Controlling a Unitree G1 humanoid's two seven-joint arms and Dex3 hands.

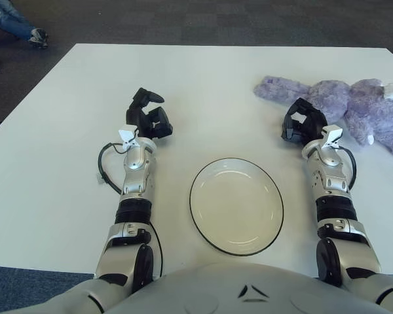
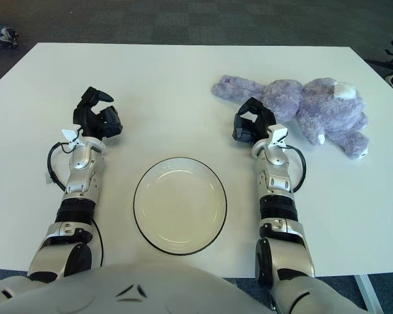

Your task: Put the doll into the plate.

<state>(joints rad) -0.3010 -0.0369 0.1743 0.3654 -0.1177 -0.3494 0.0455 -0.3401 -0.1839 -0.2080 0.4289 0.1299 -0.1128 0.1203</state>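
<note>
A purple plush doll (image 2: 295, 104) lies on its side at the far right of the white table (image 2: 183, 78). A shallow cream plate (image 2: 180, 204) with a dark rim sits at the near centre, with nothing in it. My right hand (image 2: 252, 123) is just in front of the doll's outstretched limb, fingers relaxed and holding nothing. My left hand (image 2: 98, 116) shows left of the plate, fingers curled closed and holding nothing.
A thin black cable (image 1: 103, 169) loops beside my left forearm. The table's near edge runs close to my torso. Dark carpet surrounds the table, and a person's shoe (image 1: 37, 38) shows at the far left.
</note>
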